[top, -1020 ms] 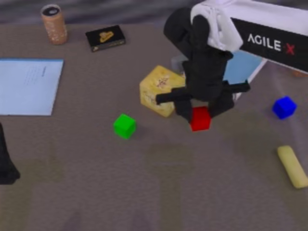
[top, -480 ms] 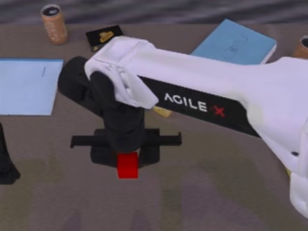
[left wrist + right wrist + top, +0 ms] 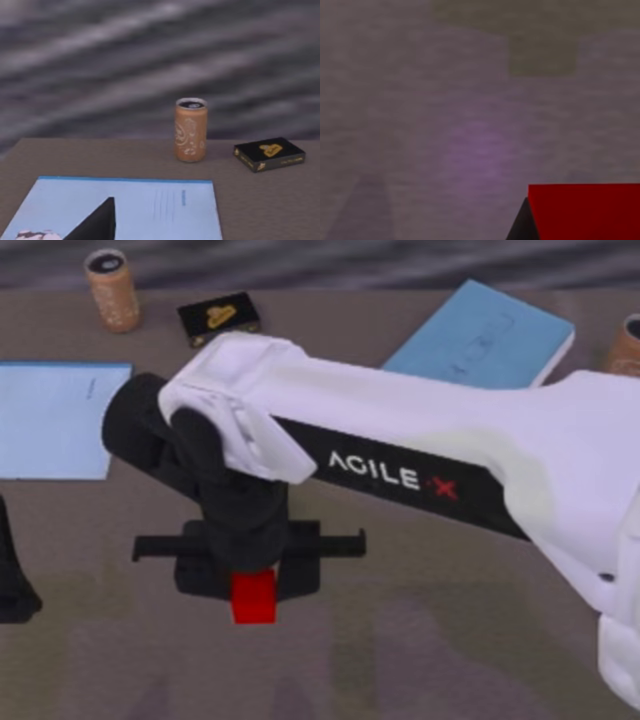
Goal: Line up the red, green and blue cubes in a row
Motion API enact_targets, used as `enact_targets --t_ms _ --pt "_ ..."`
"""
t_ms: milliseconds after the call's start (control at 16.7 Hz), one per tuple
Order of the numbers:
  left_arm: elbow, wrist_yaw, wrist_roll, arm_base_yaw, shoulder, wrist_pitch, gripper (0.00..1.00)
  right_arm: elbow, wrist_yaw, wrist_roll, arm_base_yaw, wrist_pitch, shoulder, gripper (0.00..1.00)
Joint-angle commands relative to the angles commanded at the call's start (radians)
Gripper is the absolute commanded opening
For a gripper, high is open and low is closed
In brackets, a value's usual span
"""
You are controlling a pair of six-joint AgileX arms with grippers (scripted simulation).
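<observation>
The right gripper (image 3: 253, 592) is clamping the red cube (image 3: 253, 598) between its jaws, at seven o'clock from the table's (image 3: 420, 640) centre. The left gripper (image 3: 12, 585) is sitting parked at nine o'clock; whether its jaws are apart or together I cannot tell.

"AGILE X" — white letters, red X — on the right arm's (image 3: 420, 455) black panel, frame centre; other markings unreadable.

A rendered tabletop test scene, not a real room: a flat brown-grey surface (image 3: 420, 640) carries loose props, namely a drinks can (image 3: 190, 129), a small black box (image 3: 269, 154) and blue books (image 3: 482, 335) (streaky grey backdrop behind).
</observation>
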Motion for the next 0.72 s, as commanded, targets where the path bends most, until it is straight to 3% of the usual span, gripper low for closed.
enact_targets --t_ms 360,660,720 --pt "0.000 0.000 0.000 0.000 0.000 0.000 1.00 -0.153 0.002 0.004 0.004 0.204 0.045 0.00" --pt "0.000 0.000 0.000 0.000 0.000 0.000 1.00 -0.169 0.002 0.005 0.005 0.221 0.051 0.00" --pt "0.000 0.000 0.000 0.000 0.000 0.000 1.00 -0.169 0.002 0.005 0.005 0.221 0.051 0.08"
